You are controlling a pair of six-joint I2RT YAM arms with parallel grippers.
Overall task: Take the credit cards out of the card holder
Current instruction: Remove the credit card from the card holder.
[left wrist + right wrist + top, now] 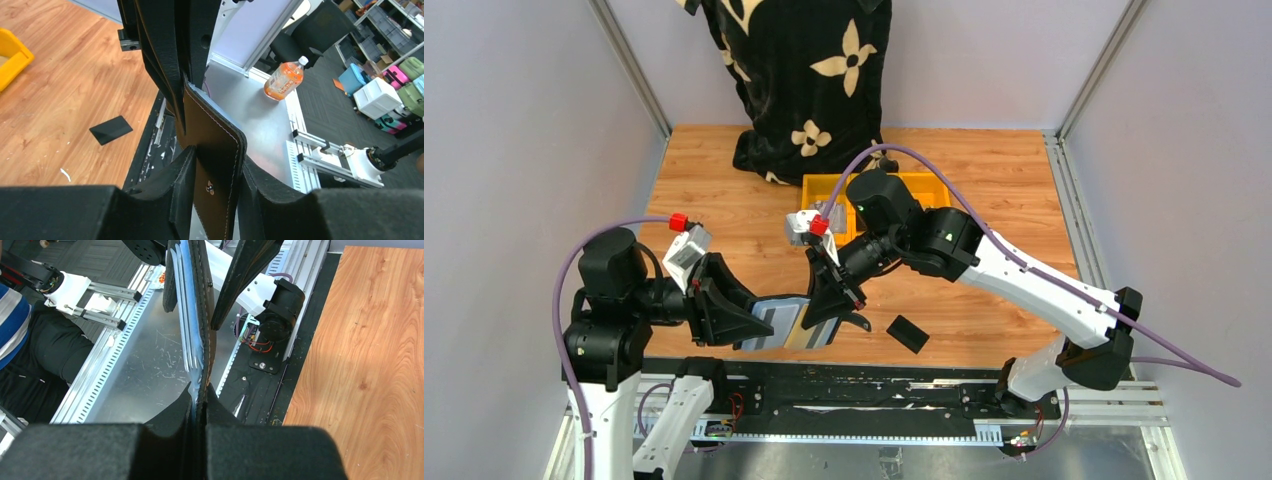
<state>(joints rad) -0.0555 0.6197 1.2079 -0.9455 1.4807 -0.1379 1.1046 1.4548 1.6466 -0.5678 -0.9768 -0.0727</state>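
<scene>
The card holder (pixel 786 322) hangs open in the air over the table's near edge, its grey-blue, slot-striped inside facing up. My left gripper (pixel 742 322) is part open around its left flap. In the left wrist view the fingers stand part open on either side of the brown leather flap (pixel 216 150) by its small snap. My right gripper (pixel 829 303) is shut on the holder's right side. In the right wrist view it clamps the holder's edge (pixel 196 325). Thin pale edges (pixel 186 347) lie in the slots; I cannot tell whether they are credit cards. No card lies loose.
A small black slab (pixel 908 333) lies on the wooden table right of the holder and also shows in the left wrist view (pixel 111 129). Yellow bins (pixel 924 190) stand behind my right arm. A black flowered cloth (pixel 809 80) hangs at the back. The black base rail (pixel 844 385) runs below.
</scene>
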